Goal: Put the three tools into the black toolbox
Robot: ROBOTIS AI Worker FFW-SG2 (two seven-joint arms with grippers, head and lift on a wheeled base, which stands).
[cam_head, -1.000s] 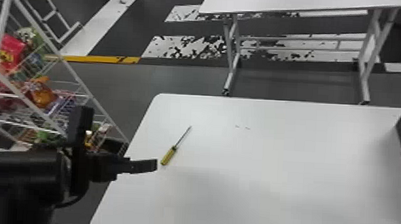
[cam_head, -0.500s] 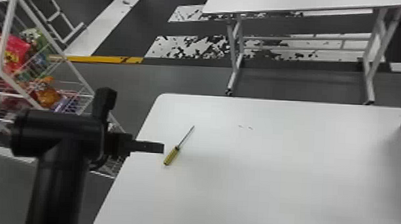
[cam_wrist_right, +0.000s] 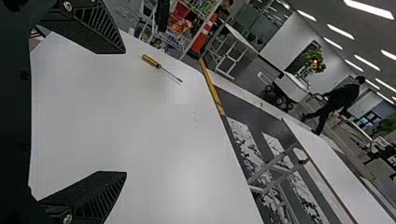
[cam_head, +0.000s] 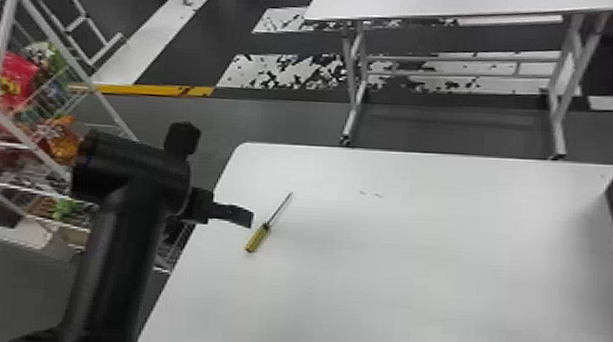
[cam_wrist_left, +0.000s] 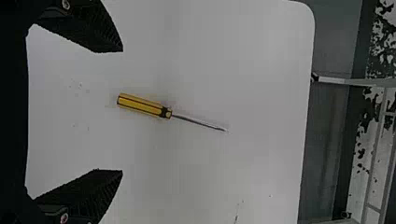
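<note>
while the yellow screwdriver (cam_wrist_left: pixel 166 112) lies on the white table (cam_wrist_left: pixel 201 172), my left pincer (cam_wrist_left: pixel 122 111) gapes wide near its handle (cam_wrist_left: pixel 140 104), so it looks like pickup time, and next i must straddle that and squeeze!

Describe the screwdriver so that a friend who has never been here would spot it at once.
On the white table in front of the robot, look toward the far left corner. The screwdriver lies there, its thin metal shaft angled away from the robot. Its yellow, dark-striped handle sets it apart from the robot's black left tool nearby.
</note>
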